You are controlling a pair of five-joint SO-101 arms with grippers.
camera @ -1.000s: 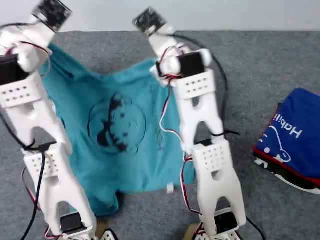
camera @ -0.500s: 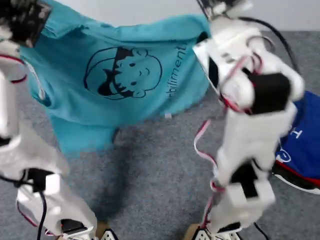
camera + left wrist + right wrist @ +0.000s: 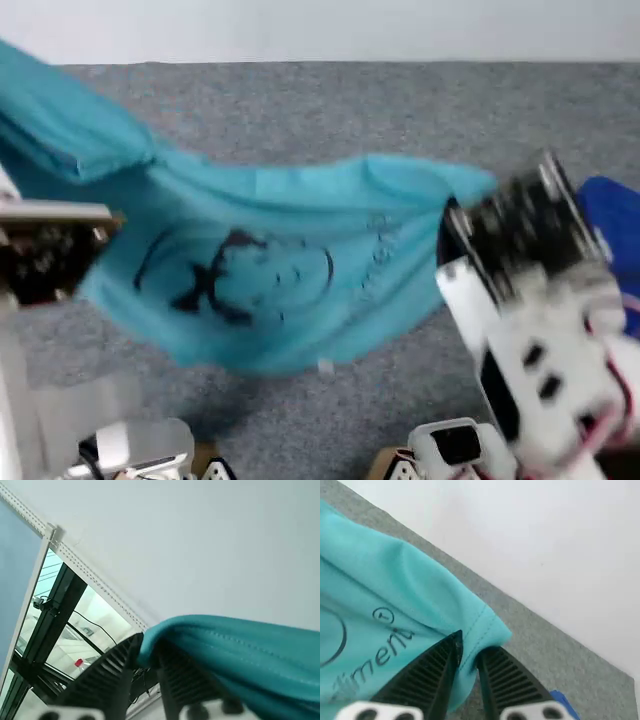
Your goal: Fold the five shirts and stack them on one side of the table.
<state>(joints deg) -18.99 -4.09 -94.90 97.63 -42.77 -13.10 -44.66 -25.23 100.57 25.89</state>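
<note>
Both arms just hoisted it: left gripper (image 3: 147,647) and right gripper (image 3: 468,655) each pinch an edge of the teal shirt (image 3: 260,270). It was partly raised off the grey table (image 3: 400,110) a second ago and now hangs stretched midair. Probably a shake-out before folding. Blue shirt (image 3: 612,215) sits far right.

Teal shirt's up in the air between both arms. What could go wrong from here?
1. The left gripper and right gripper each pinch only an edge of the teal shirt; a swing might pull it free.
2. The shirt sags creased between them, so it may land bunched.
3. The blue shirt lies close by; laying down could disturb it.
</note>
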